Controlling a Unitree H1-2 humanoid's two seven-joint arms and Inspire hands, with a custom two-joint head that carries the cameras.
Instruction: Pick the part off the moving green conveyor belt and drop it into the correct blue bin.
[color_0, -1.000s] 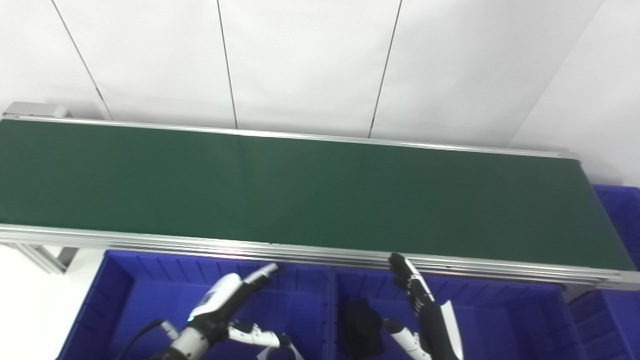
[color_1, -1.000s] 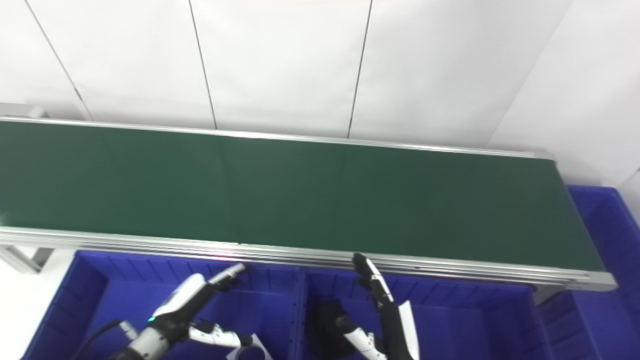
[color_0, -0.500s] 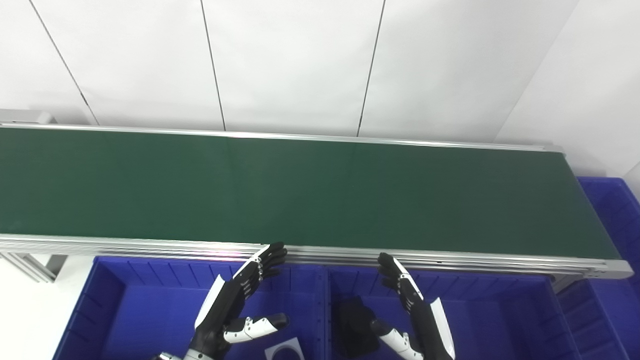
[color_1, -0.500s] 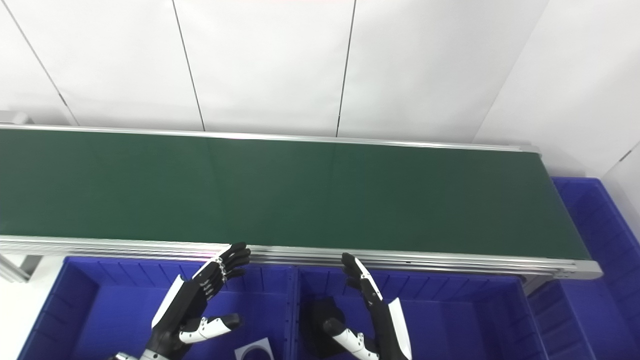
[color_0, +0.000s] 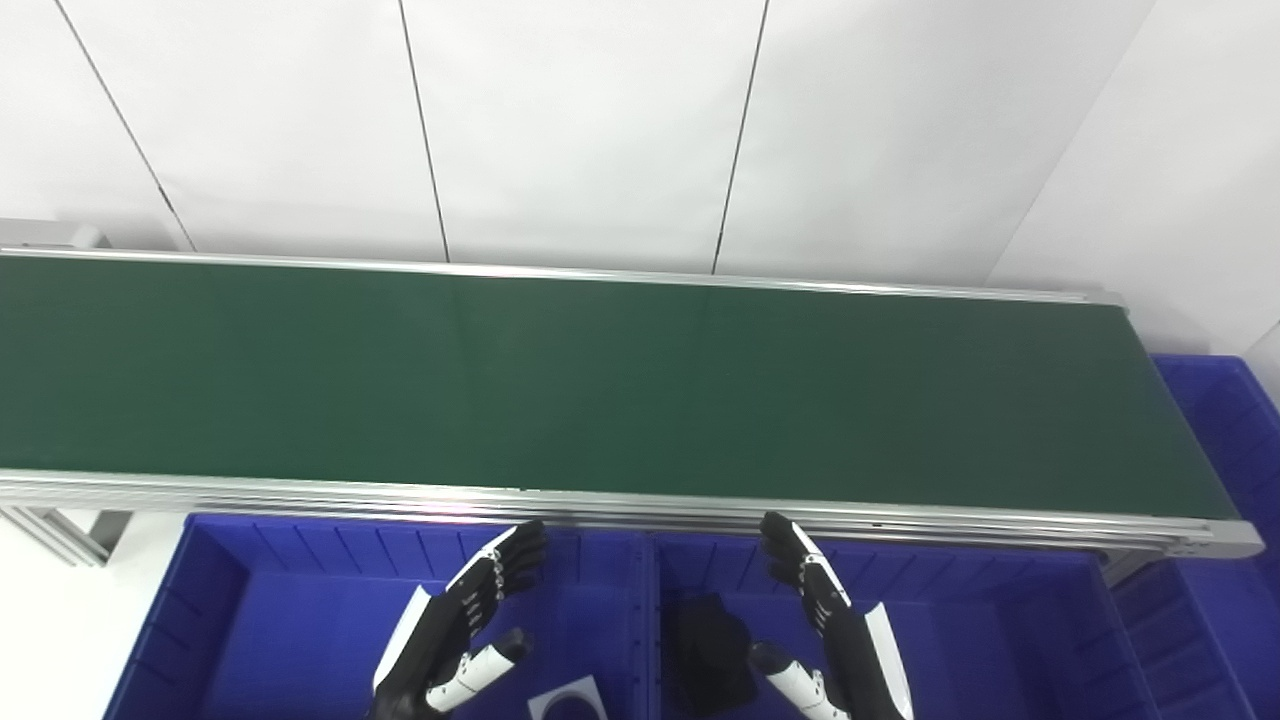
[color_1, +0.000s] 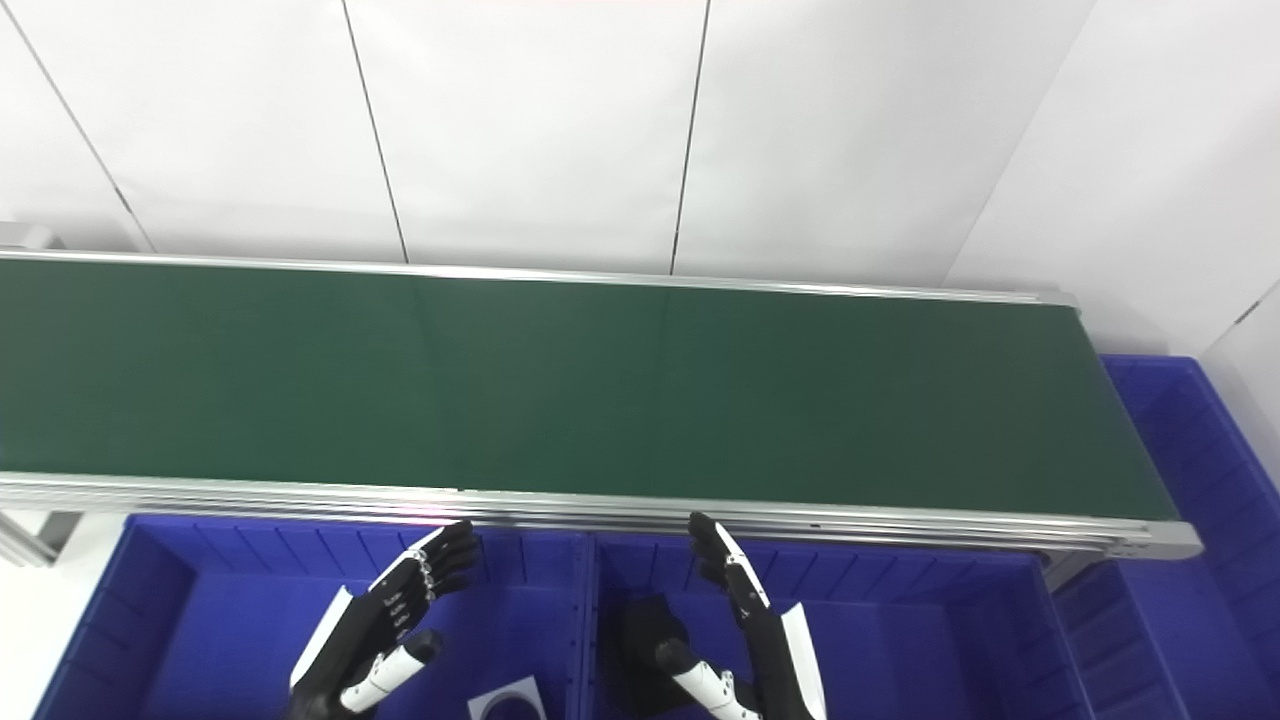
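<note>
The green conveyor belt (color_0: 620, 380) runs across the view with no part on it. My left hand (color_0: 455, 625) is open and empty, fingers spread, above the left blue bin (color_0: 260, 610). My right hand (color_0: 830, 625) is open and empty above the middle blue bin (color_0: 1000, 640). A white ring-shaped part (color_0: 565, 697) lies in the left bin at the bottom edge. A black part (color_0: 712, 650) lies in the middle bin, just left of my right hand.
A third blue bin (color_0: 1225, 420) stands at the belt's right end. The belt's aluminium front rail (color_0: 300, 490) runs just beyond both hands. A white panelled wall (color_0: 600, 130) is behind the belt. White floor shows at the bottom left.
The camera shifted between one second ago and half a second ago. My left hand turned from a side-on pose to flat and open, then drew back slightly from the rail. The right hand barely moved.
</note>
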